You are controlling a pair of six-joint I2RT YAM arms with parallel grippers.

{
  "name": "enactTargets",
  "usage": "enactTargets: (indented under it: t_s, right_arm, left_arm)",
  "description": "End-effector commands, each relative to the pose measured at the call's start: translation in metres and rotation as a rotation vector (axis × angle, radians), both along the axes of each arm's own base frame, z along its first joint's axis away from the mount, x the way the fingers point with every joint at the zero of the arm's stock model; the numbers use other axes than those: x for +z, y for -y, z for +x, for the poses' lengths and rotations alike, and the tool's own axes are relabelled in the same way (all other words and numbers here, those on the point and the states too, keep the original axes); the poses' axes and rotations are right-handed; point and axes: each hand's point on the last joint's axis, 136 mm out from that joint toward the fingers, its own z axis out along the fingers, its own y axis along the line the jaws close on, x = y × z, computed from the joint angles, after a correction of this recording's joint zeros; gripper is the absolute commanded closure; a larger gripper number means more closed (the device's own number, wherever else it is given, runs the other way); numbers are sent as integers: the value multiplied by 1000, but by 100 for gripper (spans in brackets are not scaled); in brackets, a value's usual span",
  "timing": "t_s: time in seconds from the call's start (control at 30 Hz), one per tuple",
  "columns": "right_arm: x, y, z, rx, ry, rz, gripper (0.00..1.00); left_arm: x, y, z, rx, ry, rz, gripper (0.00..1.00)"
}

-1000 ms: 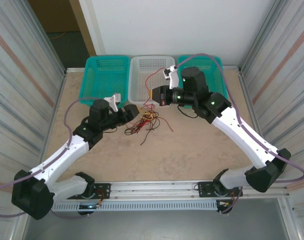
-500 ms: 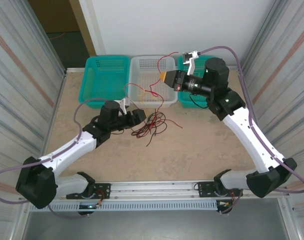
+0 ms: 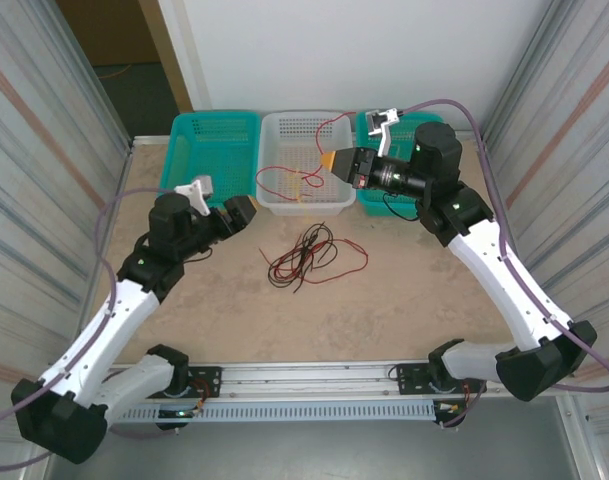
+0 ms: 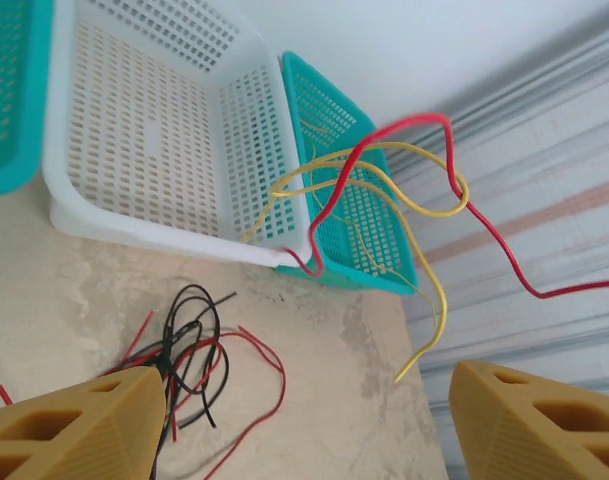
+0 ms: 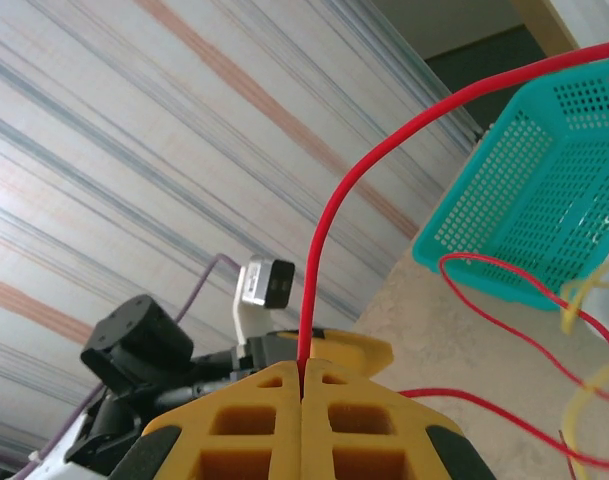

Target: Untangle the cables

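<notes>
Found the right gripper (image 3: 331, 160) held up over the white basket (image 3: 274, 203), jaws pressed fully together on a red cable (image 3: 282, 176). Confirmed that pinch from the right wrist camera, the strand rising straight out of the seam between the yellow fingers (image 5: 249, 415) and arching away toward the left teal basket (image 5: 544, 170). Traced the red cable down from the grip in loose loops hanging over the white basket, wound together in mid-air with a yellow cable (image 4: 384, 190). Could not tell whether the lowest loop touched the basket. Found the left gripper (image 3: 242, 208) high over the table (image 3: 404, 310), near the front of the left teal basket and well apart from the right gripper. Saw its jaws, from the left wrist camera, spread wide with nothing between them. Saw a heap of cables (image 3: 304, 258), red and black, lying loosely tangled on the table just in front of the white basket, between the two grippers and touched by neither. Noted one red strand curving out of the heap's right side across the bare table.
</notes>
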Motion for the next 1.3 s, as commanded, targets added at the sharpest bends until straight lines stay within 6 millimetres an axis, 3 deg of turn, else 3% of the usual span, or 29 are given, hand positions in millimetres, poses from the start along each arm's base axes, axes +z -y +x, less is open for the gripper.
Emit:
enactTargets:
  t_s: [0.0,0.17,0.33,0.5,0.63,0.73,0.83,0.93,1.07,1.27]
  right_arm:
    - [23,-5,-14,59,54,47,100]
    - [28,-11,-20,104,59,55,100]
    - [26,-15,-23,132,51,53,100]
    - [24,-17,-27,155,44,55,100]
    - [26,-17,-27,162,43,69,100]
    - [29,-17,-27,178,38,95,100]
    - [29,-17,-26,185,29,108,100]
    - [33,-17,-28,198,30,129,100]
    - [36,-16,-28,207,26,152,100]
    - [29,-11,-22,173,10,148,100]
  left_arm:
    - [13,13,9,-71,47,11,27]
    - [19,10,29,-57,102,105,28]
    - [34,11,31,-81,190,118,33]
    - [38,16,29,-127,223,139,61]
    - [36,16,29,-136,233,153,68]
    - [32,13,31,-121,231,172,69]
    - [30,7,33,-96,233,181,55]
    - [30,1,36,-62,239,178,53]
    - [38,-1,40,-56,267,128,63]
    - [49,5,38,-95,298,120,96]
